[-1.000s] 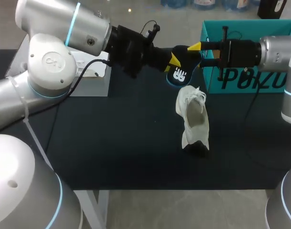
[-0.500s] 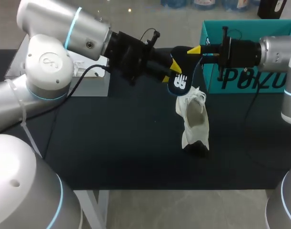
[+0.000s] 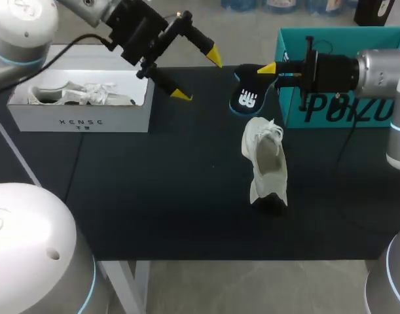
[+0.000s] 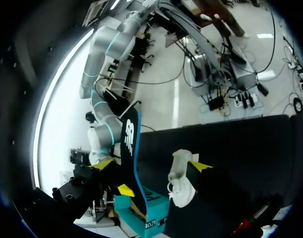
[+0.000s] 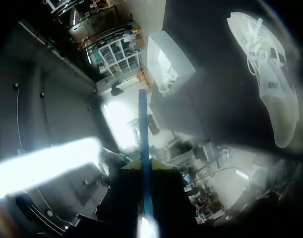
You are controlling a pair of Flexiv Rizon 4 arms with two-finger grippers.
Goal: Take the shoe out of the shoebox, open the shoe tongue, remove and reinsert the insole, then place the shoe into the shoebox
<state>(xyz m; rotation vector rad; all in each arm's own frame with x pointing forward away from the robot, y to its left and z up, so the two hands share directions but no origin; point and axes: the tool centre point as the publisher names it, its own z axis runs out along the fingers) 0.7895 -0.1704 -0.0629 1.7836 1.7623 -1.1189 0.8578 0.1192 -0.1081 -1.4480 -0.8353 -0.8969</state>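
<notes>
While right gripper point(image 3: 270, 72) pinches the insole point(image 3: 247, 97), left gripper point(image 3: 198, 76) hangs spread by the white box point(image 3: 82, 122)

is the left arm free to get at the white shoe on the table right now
Probably yes. The left gripper is open and empty, with bare table between it and the shoe. The insole in the right gripper hangs beyond the shoe, not across that path.
</notes>
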